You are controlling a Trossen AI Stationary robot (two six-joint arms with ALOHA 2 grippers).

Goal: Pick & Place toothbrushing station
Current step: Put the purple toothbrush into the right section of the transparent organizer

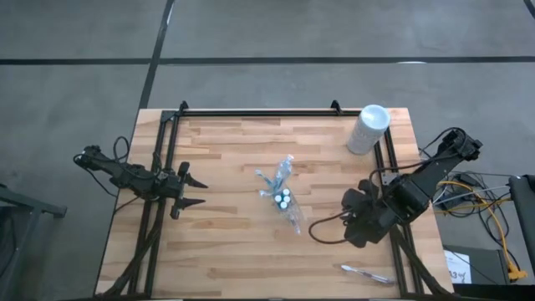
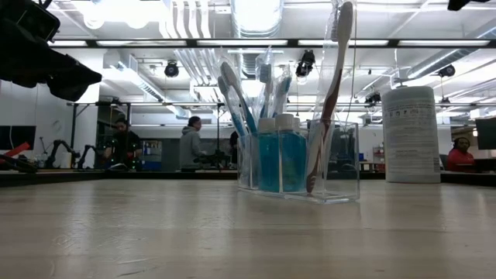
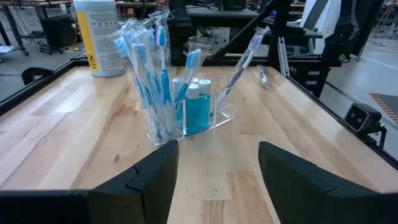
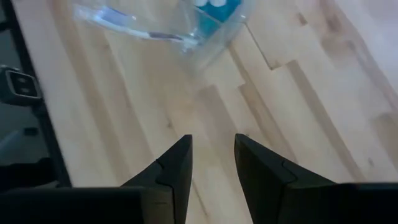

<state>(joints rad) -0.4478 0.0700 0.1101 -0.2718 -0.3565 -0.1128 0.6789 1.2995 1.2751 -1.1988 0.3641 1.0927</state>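
The toothbrushing station [image 1: 282,194] stands upright on its flat base at the table's middle. It is a clear holder [image 3: 186,118] with several blue-and-white toothbrushes and small blue white-capped tubes [image 2: 277,155] standing in it. My left gripper [image 1: 191,191] waits open at the table's left side, pointing level at the station, well short of it. My right gripper [image 1: 351,216] hovers open above the table to the right of the station, slanting down, with bare wood between its fingers [image 4: 180,168]. The station's edge [image 4: 208,15] shows just beyond them.
A tall white cylinder [image 1: 368,128] stands at the far right corner. A single wrapped toothbrush [image 1: 368,273] lies flat near the front right edge. A black frame [image 1: 251,111] runs along the table's far, left and right sides. People sit in the room beyond.
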